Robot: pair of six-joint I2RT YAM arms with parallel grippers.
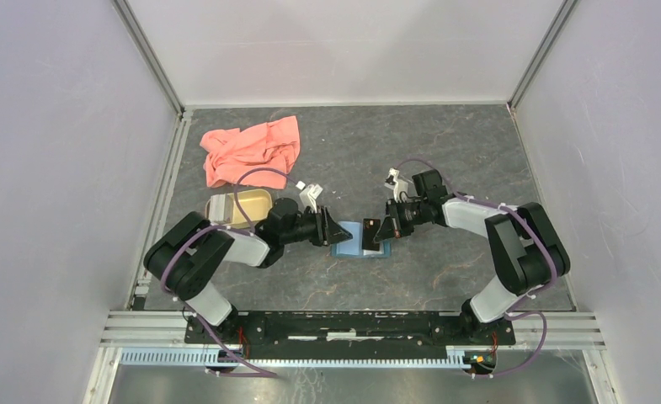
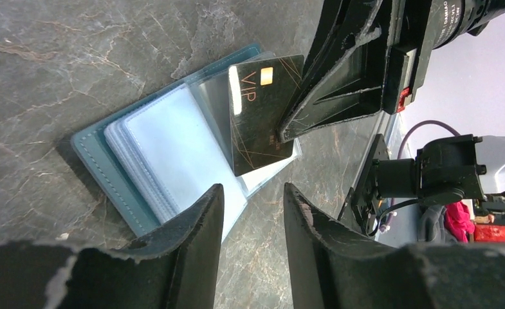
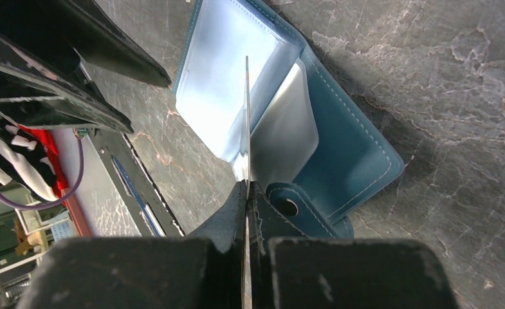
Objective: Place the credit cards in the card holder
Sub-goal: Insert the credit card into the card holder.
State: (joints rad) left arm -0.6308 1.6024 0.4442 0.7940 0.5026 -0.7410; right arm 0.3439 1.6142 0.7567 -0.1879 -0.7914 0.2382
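A dark grey, marbled counter (image 1: 445, 151) was seen from above, with two black robot arms reaching in from the near edge toward its middle. Between them lay the card holder (image 1: 348, 246), a small teal wallet spread open flat, its clear plastic sleeves and pale blue lining facing up. Its snap tab (image 3: 288, 206) stuck out on the side nearest the right arm.

The right tool (image 3: 246, 187) was clamped tight on a dark credit card (image 2: 262, 116), pinching one end of it between closed fingers. The card bore gold "VIP" lettering and a small gold chip. It stood tilted on edge over the open holder, with its free end down among the clear sleeves near the fold. Whether it had entered a pocket could not be told.

The left tool (image 2: 253, 190) hung just beside the holder's opposite side, low over the counter. Its two fingers stood apart with nothing between them, and they touched neither holder nor card.

Well away at the far left of the counter lay a crumpled salmon-pink cloth (image 1: 251, 150). Nearer, just behind the left arm, sat a tan oval dish (image 1: 241, 208), partly hidden by that arm, with something whitish-grey inside that was too small to identify.
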